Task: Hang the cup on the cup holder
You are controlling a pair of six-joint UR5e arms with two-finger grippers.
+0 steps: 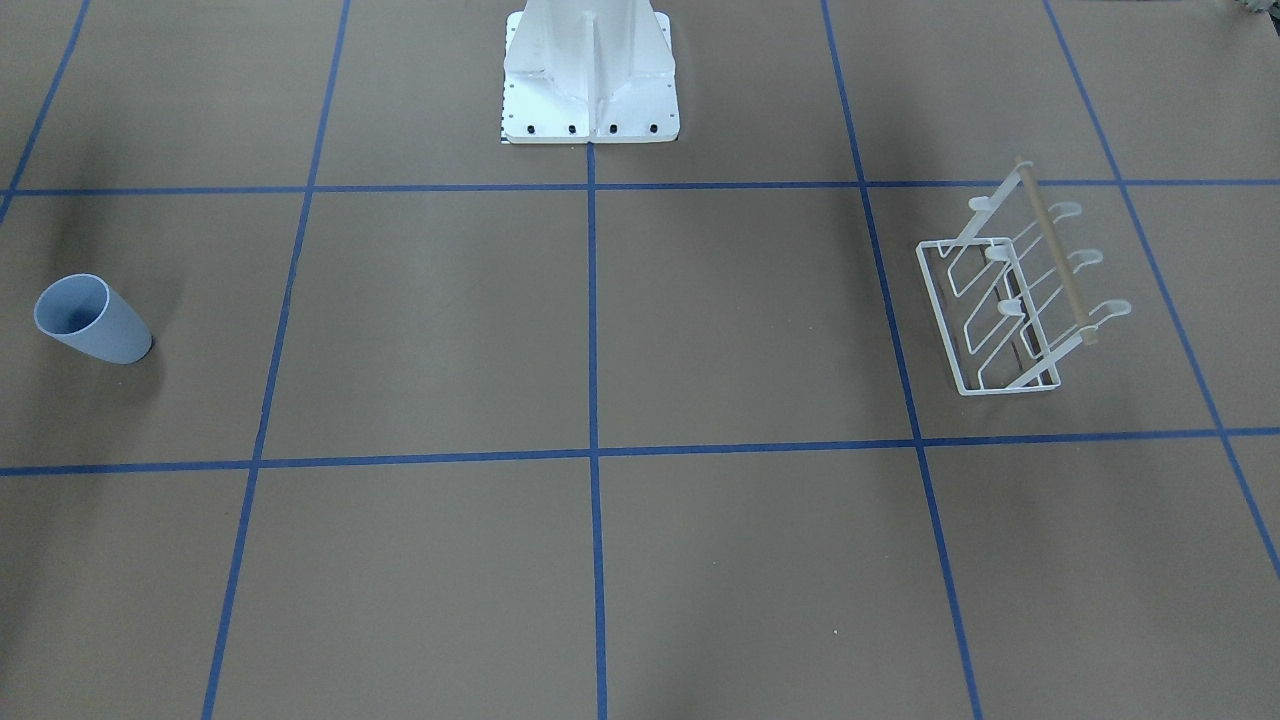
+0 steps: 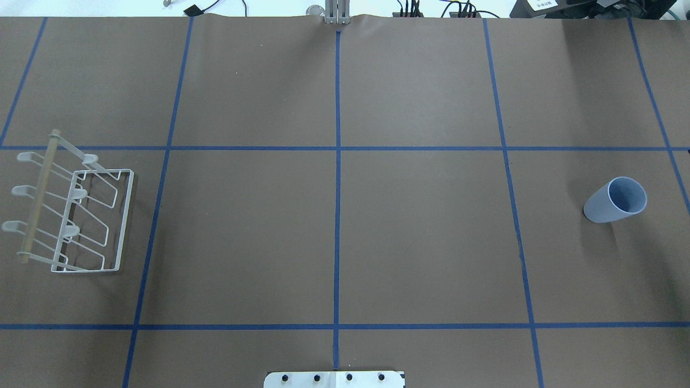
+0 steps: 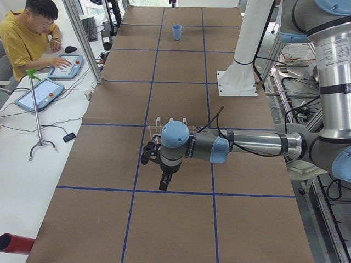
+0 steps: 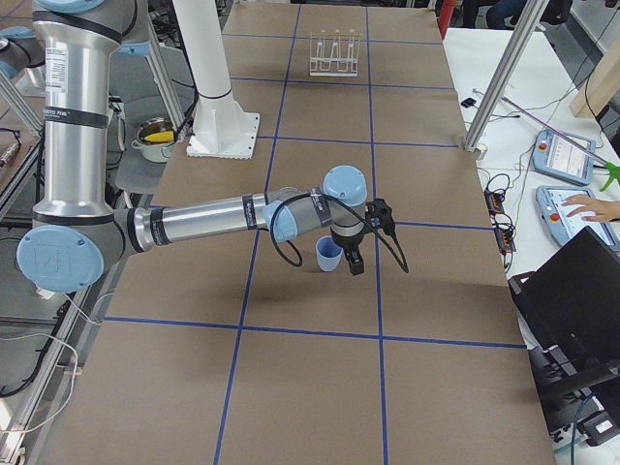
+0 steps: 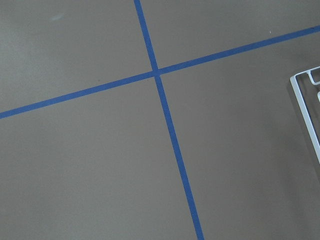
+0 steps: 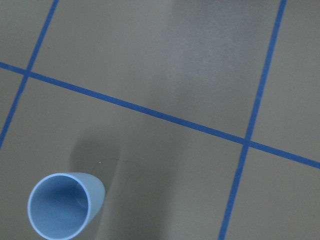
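Observation:
The pale blue cup (image 2: 614, 200) stands upright on the brown table on my right side; it also shows in the front view (image 1: 92, 320), the right wrist view (image 6: 62, 206) and the right side view (image 4: 329, 255). The white wire cup holder (image 2: 70, 210) with its wooden rod stands on my left side, bare of cups (image 1: 1020, 300); one corner shows in the left wrist view (image 5: 307, 107). My right gripper (image 4: 354, 262) hangs just beside and above the cup. My left gripper (image 3: 163, 183) hangs above the table in front of the holder. I cannot tell whether either is open or shut.
The big white pedestal (image 1: 590, 70) is bolted at the robot's edge of the table. Blue tape lines grid the brown surface. An operator (image 3: 27, 38) sits at a side desk with control tablets. Metal frame posts (image 4: 499, 77) stand along the far table edge.

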